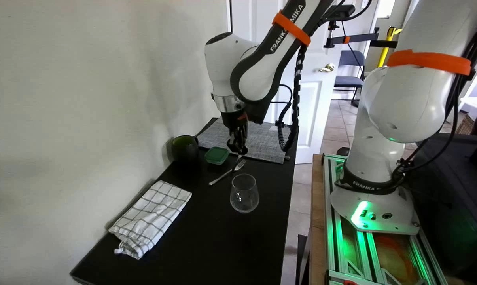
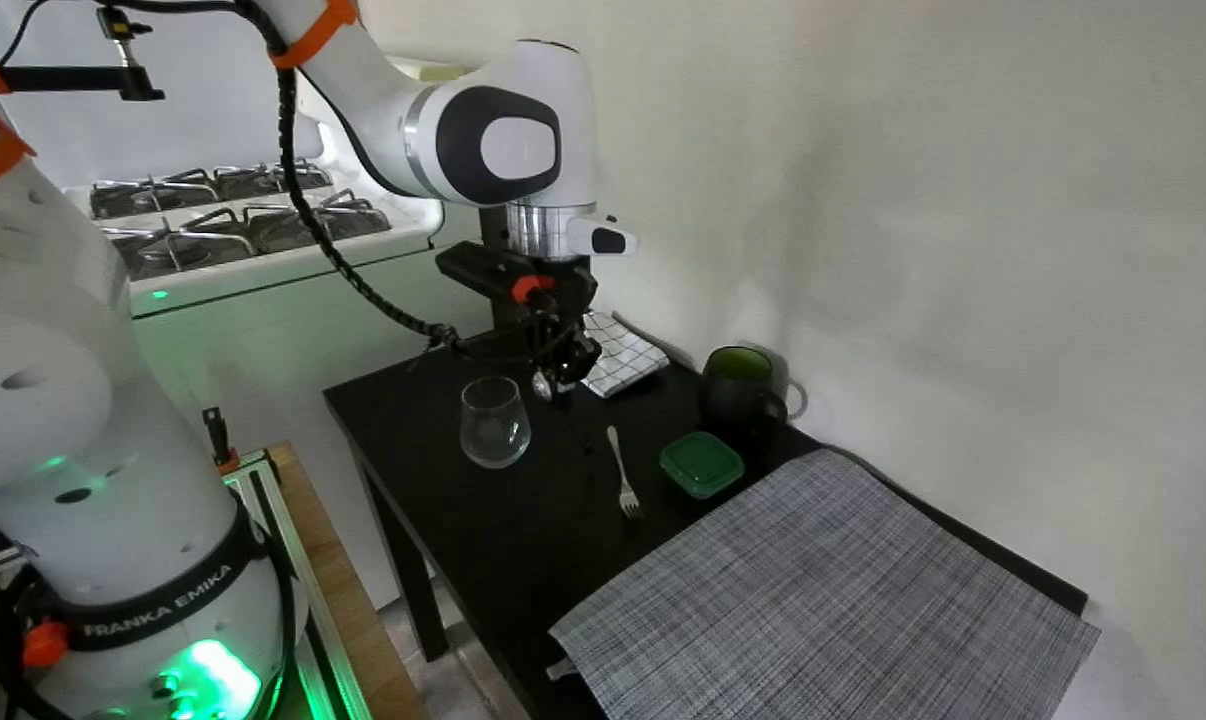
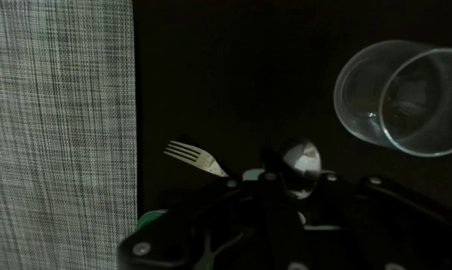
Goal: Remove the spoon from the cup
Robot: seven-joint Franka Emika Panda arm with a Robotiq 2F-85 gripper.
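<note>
The silvery spoon (image 3: 304, 159) shows its bowl between my fingers in the wrist view, with its handle hidden in the dark jaws. My gripper (image 3: 295, 183) is shut on it. In an exterior view the spoon bowl (image 2: 542, 386) shows at the fingertips of my gripper (image 2: 563, 382), above the table. In an exterior view my gripper (image 1: 238, 148) points down, and the spoon is hard to make out there. The clear glass cup (image 1: 244, 194) stands upright on the black table, apart from the gripper and spoon. The glass also shows in an exterior view (image 2: 495, 422) and the wrist view (image 3: 361, 93).
A fork (image 2: 620, 475) lies on the black table (image 1: 222, 245) near the gripper. A green-lidded container (image 2: 703, 464) and a dark mug (image 2: 738, 385) stand by the wall. A grey placemat (image 2: 843, 600) and a checked cloth (image 1: 151, 217) lie on the table.
</note>
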